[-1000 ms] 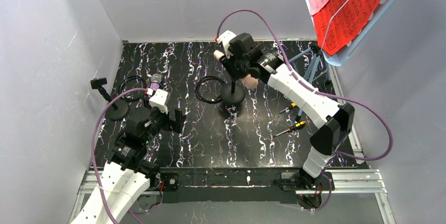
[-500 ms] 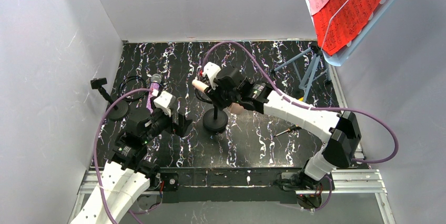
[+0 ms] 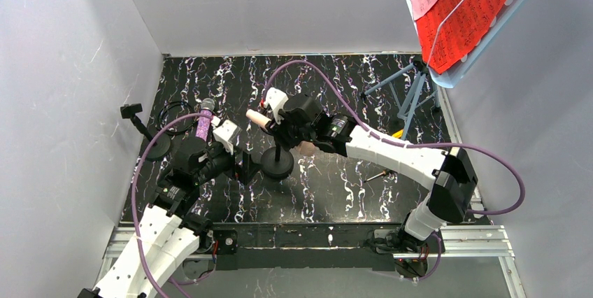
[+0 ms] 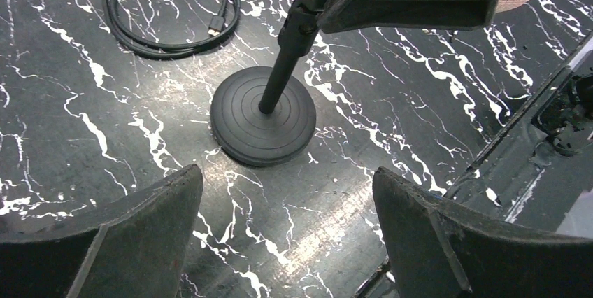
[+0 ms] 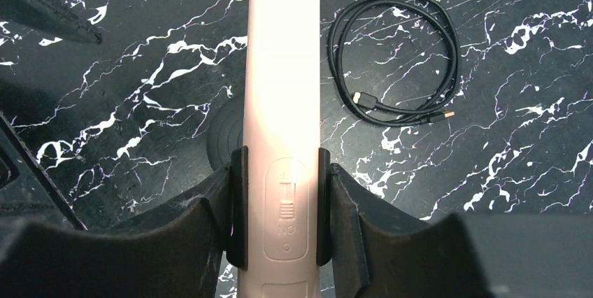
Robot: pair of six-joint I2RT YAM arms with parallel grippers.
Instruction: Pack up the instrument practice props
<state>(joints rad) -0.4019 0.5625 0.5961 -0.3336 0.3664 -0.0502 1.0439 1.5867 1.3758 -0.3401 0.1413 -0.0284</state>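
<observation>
A: Black marbled table (image 3: 336, 193), grey walls round it. Where's the cream microphone (image 5: 283, 67)?
B: Middle of the overhead frame, in the clip of a black post (image 4: 263, 124); the right gripper (image 5: 280, 196) is clenched on it across the clip
A: And the left gripper (image 4: 287, 179)?
B: Released, fingers wide, facing that post's round base. Purple microphone (image 3: 204, 122) at middle left, second post (image 3: 155, 145) further left, red pages (image 3: 468, 11) on the stand (image 3: 417, 88) upper right
</observation>
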